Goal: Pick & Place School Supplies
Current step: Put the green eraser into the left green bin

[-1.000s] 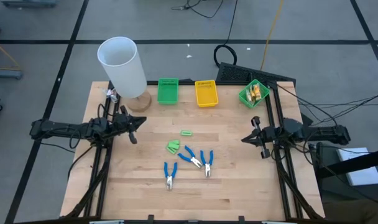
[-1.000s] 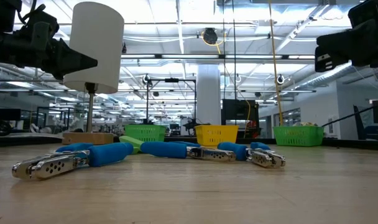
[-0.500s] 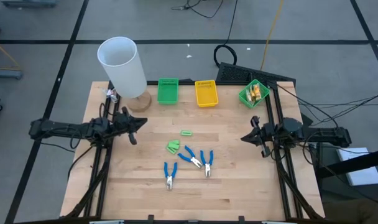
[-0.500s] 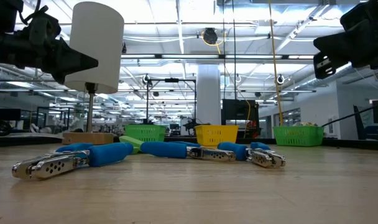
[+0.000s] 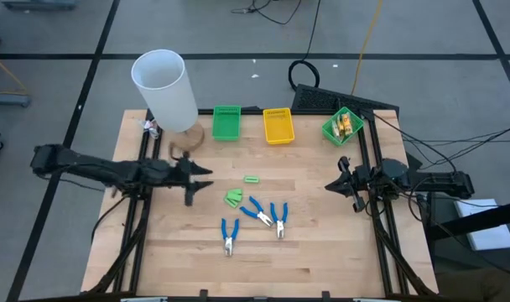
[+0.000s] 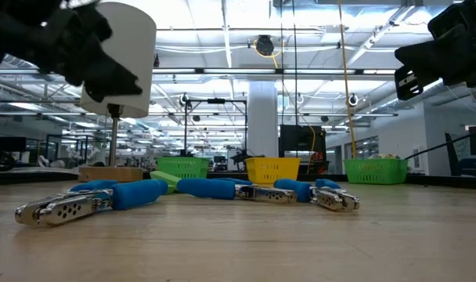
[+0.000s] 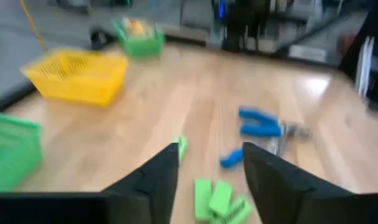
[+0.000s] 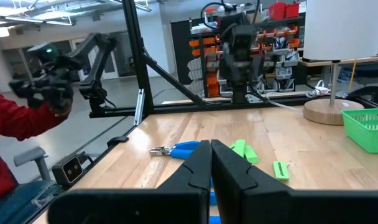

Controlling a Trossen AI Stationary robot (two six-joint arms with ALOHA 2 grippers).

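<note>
**Ana:** School supplies, how far along is the sorting?

**Ben:** Partly done, I'd judge. The green bin (image 5: 342, 126) at the far right corner of the counter (image 5: 322, 243) holds some yellow-orange sticks (image 5: 346, 124); I can't count them. The other green bin (image 5: 226, 122) and the yellow bin (image 5: 278, 125) look bare inside. Everything else lies loose mid-counter.

**Ana:** Counted, largest first?

**Ben:** Three blue-handled pliers: one (image 5: 228, 234) nearest the front edge, one (image 5: 257, 210) in the middle, one (image 5: 279, 218) just beside it. Then a cluster of light-green pieces (image 5: 232, 198) touching each other, about three in the left wrist view, and one single light-green piece (image 5: 252, 179) apart.

**Ana:** And the arms?

**Ben:** The left end effector (image 5: 190, 179) hangs near the green cluster, fingers spread, holding nothing. The right end effector (image 5: 345, 178) waits at the right side, fingers pressed together, empty.
</note>
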